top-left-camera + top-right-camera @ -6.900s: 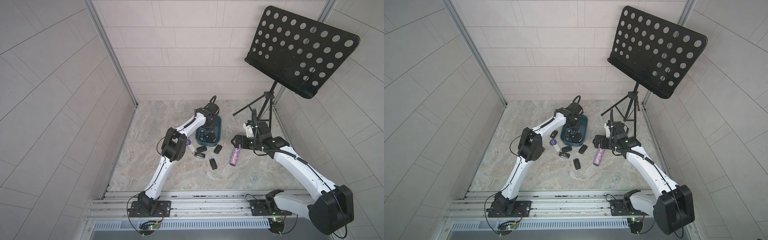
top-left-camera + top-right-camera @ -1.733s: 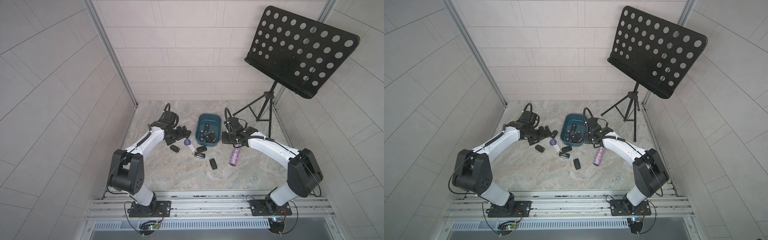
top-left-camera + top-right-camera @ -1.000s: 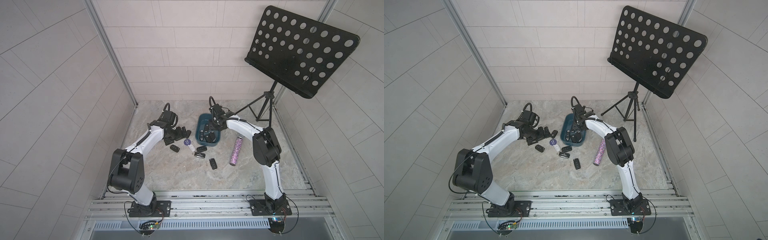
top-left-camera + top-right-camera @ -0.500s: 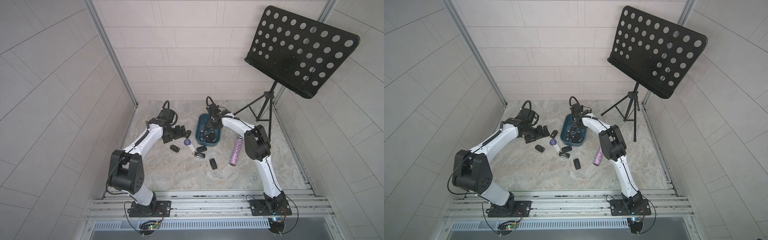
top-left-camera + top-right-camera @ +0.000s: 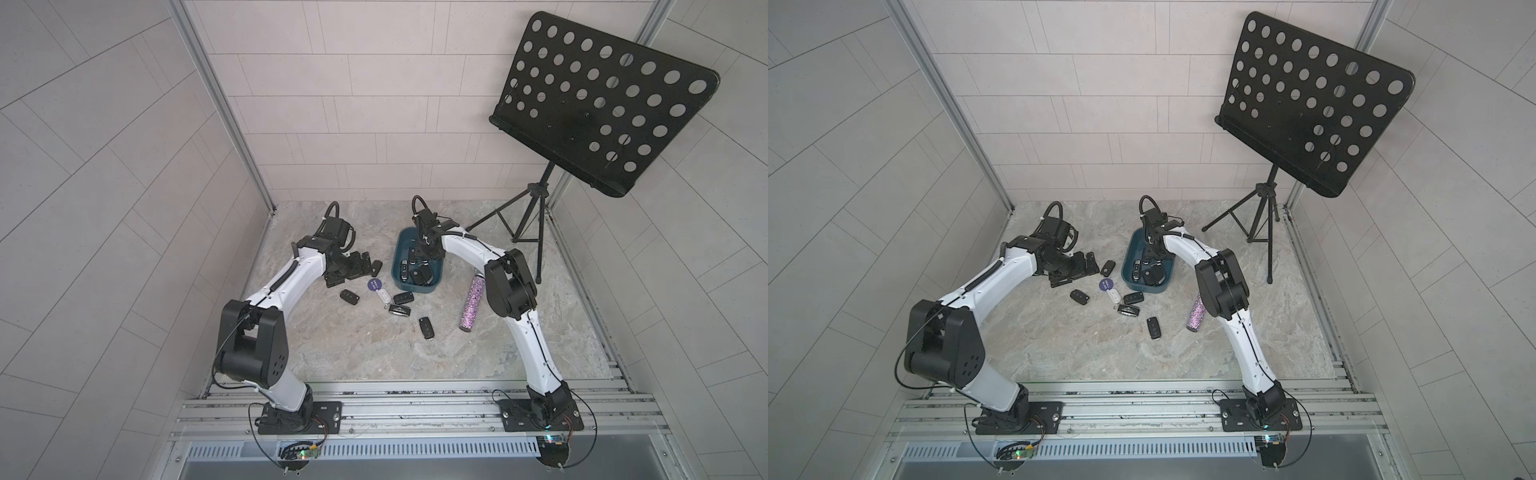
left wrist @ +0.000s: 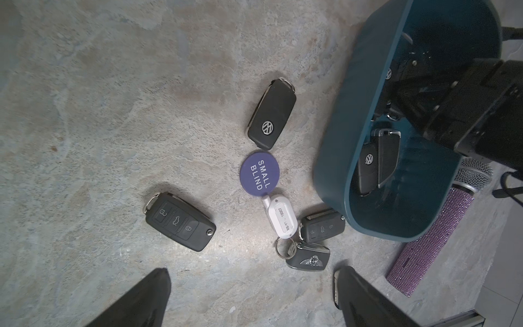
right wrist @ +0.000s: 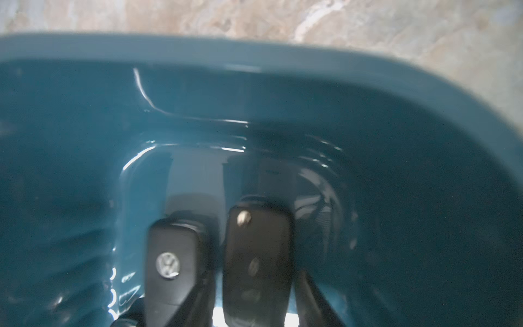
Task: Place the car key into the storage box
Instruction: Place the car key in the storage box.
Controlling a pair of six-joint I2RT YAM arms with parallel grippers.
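The dark teal storage box [image 5: 397, 266] [image 5: 1126, 266] stands on the stone floor with several black car keys lying in it. My right gripper [image 5: 424, 253] [image 7: 254, 288] reaches down inside the storage box [image 7: 254, 56]. A black car key [image 7: 257, 254] stands between its fingers, with a bright gap on each side, so the jaws are open. A VW key [image 7: 169, 266] lies right beside it. My left gripper [image 5: 349, 270] [image 6: 252, 283] hangs wide open and empty over the floor, left of the storage box [image 6: 345, 147].
Loose keys lie on the floor: a VW key [image 6: 273, 113], a three-button key [image 6: 179, 223], another fob [image 6: 322, 228] against the box, and a winged-badge key [image 6: 310, 257] ringed to a white tag [image 6: 281, 218] and purple disc [image 6: 259, 174]. A glitter tube [image 5: 471, 305] and a music stand [image 5: 536, 232] stand to the right.
My right gripper has come in over the box, lowered into it, and its jaws have spread away from the key. The left arm has swung back from over the box to the floor left of it.
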